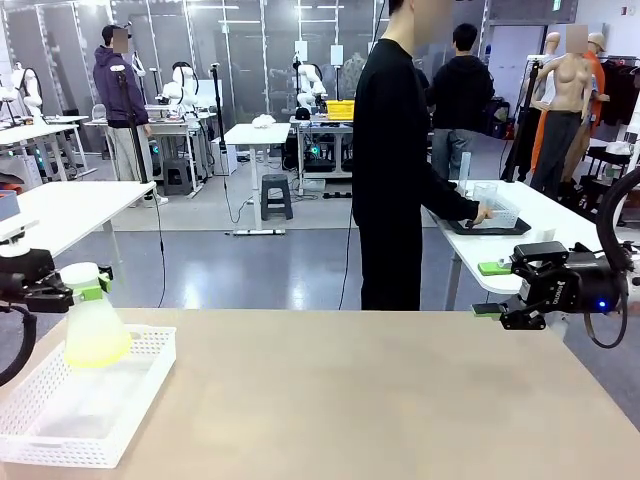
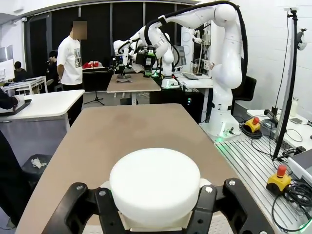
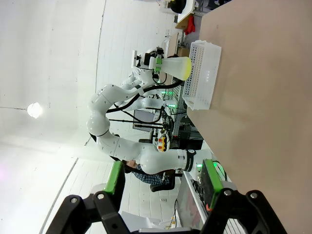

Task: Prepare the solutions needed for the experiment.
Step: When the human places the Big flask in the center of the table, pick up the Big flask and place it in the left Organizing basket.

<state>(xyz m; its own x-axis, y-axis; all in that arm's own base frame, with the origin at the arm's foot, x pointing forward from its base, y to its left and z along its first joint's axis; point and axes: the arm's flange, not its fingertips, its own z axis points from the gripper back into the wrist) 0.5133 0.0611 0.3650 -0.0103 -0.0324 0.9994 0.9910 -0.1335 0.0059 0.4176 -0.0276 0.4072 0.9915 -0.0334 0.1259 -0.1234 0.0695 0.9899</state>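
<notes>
- Tan tabletop (image 1: 380, 400) lies broad and bare across its middle and right, with free room up to the far edge; a person (image 1: 395, 160) stands beyond that edge, turned to another table.
- White basket (image 1: 120, 400) sits at the near left corner, close to the left edge.
- Flask (image 1: 92, 325) stands tilted over the basket, a shallow layer of the solutions (image 1: 95, 350) pooled yellow-green at its base.
- Left pincer (image 1: 85, 288) is clamped on the flask's neck, under its white cap (image 2: 155, 187); the left wrist view looks down the bare tabletop past that cap.
- Right pincer (image 1: 495, 290) hovers off the far right edge, fingers apart, gripping nothing; its wrist view, rolled sideways, shows basket and flask well apart from it.
</notes>
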